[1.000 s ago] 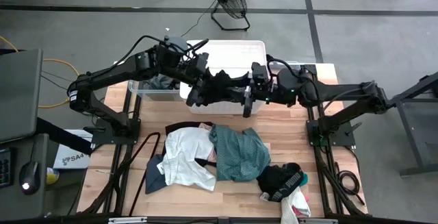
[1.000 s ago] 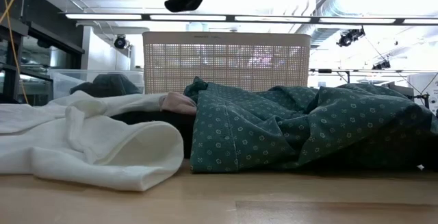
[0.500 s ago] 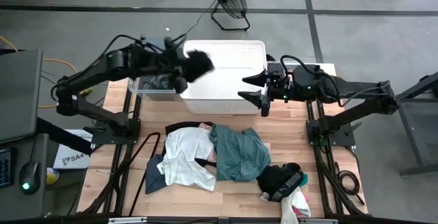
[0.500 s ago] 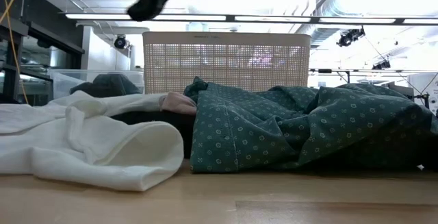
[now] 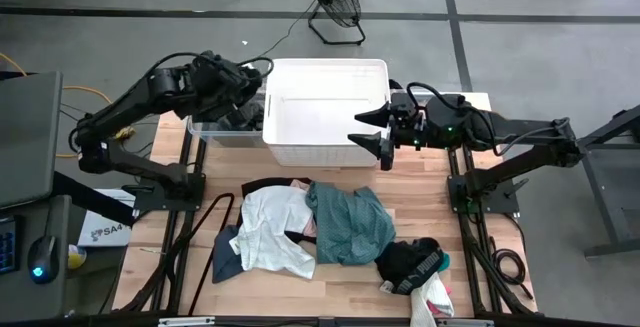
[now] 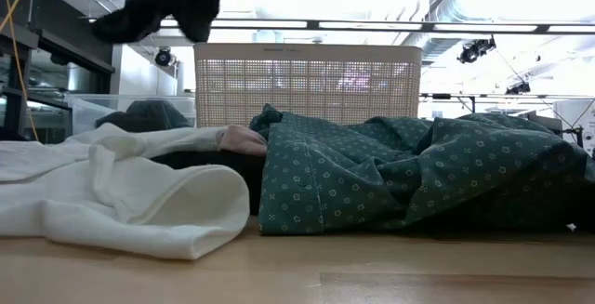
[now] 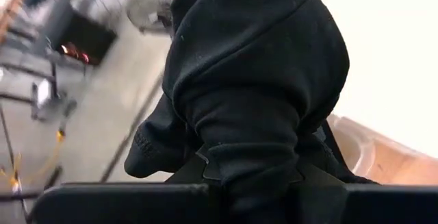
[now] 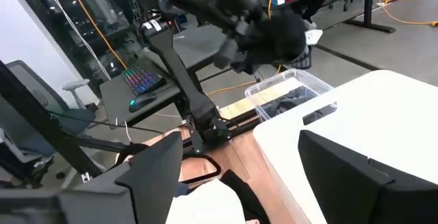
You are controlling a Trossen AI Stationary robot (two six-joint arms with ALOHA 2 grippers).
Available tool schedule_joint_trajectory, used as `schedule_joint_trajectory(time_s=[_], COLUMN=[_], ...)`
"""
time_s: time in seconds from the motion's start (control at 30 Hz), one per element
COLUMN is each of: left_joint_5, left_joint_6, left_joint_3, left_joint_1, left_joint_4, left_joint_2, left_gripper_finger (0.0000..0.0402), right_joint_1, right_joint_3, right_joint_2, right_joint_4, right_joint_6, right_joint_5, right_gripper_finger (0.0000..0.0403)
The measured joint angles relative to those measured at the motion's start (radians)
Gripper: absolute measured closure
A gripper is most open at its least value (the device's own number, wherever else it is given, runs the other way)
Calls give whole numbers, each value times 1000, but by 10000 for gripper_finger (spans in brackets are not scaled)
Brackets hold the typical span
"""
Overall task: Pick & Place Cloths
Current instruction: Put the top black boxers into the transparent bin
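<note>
I have the left end effector clenched on a black cloth, holding it in the air above the clear bin just beside the white lattice basket. In the low view that cloth hangs high above the pile. My right end effector is released, its fingers spread wide, hovering at the basket's other side, by its front corner. In front of the basket on the tabletop lie a white cloth, a teal-green cloth touching it, and another black cloth farther from the basket.
</note>
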Motion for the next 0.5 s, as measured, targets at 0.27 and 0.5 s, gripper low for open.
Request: schedule_joint_trajectory(time_s=[0.27, 0.5], left_joint_5=[160, 233], left_joint_6=[16, 98], left_joint_3=[-178, -319], left_joint_1=[222, 375], left_joint_4=[71, 169], left_joint_2=[-5, -5], left_gripper_finger=[367, 367], right_joint_1=[0, 0], right_joint_3=[0, 0], right_joint_2=[0, 0], right_joint_4=[-3, -15], right_joint_6=[1, 31], right_joint_5=[0, 0], right_gripper_finger=[121, 121])
